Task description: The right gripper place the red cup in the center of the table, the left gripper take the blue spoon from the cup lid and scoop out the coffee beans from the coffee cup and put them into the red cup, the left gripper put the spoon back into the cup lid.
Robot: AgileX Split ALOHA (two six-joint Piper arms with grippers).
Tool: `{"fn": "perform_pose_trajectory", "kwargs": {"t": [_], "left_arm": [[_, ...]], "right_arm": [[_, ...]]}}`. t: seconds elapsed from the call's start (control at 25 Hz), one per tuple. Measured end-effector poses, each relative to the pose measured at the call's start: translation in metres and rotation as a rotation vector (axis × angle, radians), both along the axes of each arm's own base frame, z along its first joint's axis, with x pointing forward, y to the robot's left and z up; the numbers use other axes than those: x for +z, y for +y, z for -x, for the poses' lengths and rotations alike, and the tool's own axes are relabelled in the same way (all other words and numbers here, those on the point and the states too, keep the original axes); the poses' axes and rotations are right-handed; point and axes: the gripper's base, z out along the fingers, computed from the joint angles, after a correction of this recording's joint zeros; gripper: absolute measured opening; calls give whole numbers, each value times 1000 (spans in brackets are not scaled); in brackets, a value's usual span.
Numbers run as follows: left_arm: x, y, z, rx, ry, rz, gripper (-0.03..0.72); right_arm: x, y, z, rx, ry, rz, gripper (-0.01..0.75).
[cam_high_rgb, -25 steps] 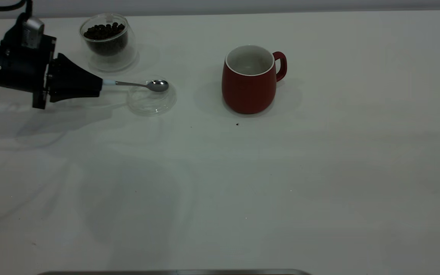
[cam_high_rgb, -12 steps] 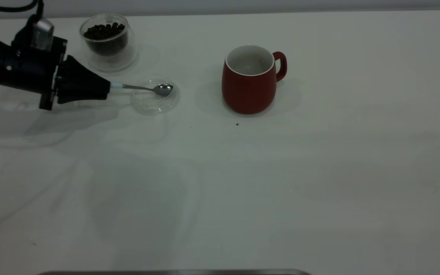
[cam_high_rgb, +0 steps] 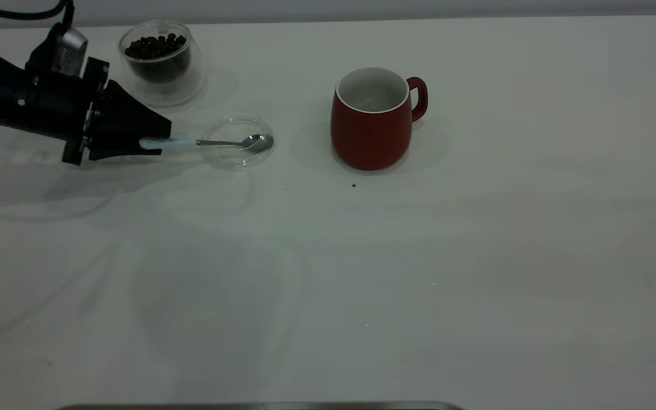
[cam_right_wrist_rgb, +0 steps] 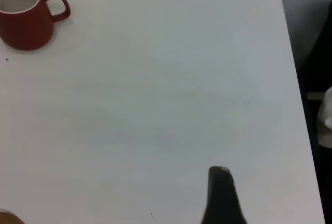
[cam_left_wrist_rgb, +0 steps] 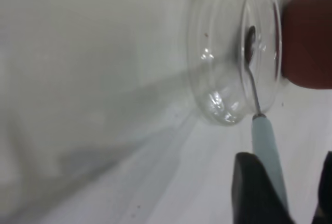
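The one blue spoon [cam_high_rgb: 203, 142] lies lengthwise across the table [cam_high_rgb: 362, 273], bowl toward the single red cup [cam_high_rgb: 371, 119] and resting in the one clear cup lid [cam_high_rgb: 237, 142]. The left gripper [cam_high_rgb: 154, 141] straddles its pale handle, jaws seemingly parted. One coffee cup [cam_high_rgb: 160, 62] of coffee beans [cam_high_rgb: 154, 46] stands behind. The right gripper [cam_right_wrist_rgb: 223, 198] hangs well apart; its jaws cannot be made out.

Moved further toward the mug and lower: left hand [cam_high_rgb: 154, 142], with the spoon [cam_high_rgb: 214, 142] carried along. Spoon bowl, earlier above the lid's [cam_high_rgb: 237, 142] far edge, now down inside it near the mug-side rim. More pale handle showing past the fingertips, now parted around it; lid shoved slightly toward the mug.
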Motion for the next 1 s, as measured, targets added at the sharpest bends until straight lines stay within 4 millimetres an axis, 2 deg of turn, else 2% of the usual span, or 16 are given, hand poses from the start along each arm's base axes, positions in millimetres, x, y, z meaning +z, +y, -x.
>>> {"fn": "perform_pose_trajectory", "kwargs": {"t": [0.24,0.36,0.52,0.64,0.76,0.84,1.0], "left_arm": [[0,4,-4,-67,-76,-74,525],[6,10,-16,-145,-105,-152,543],[27,24,-38,-237,-65,-284,546],[56,35,-53,-290,20,-368,547],[103,47,-70,-248,53,-487,547],[142,51,-80,-144,38,-553,547],[197,45,-77,-32,17,-592,547]], "right_arm": [[0,0,0,0,0,0,550],[0,0,0,0,0,0,550],[0,0,0,0,0,0,550],[0,0,0,0,0,0,550],[0,0,0,0,0,0,550],[0,0,0,0,0,0,550],[0,0,0,0,0,0,550]]}}
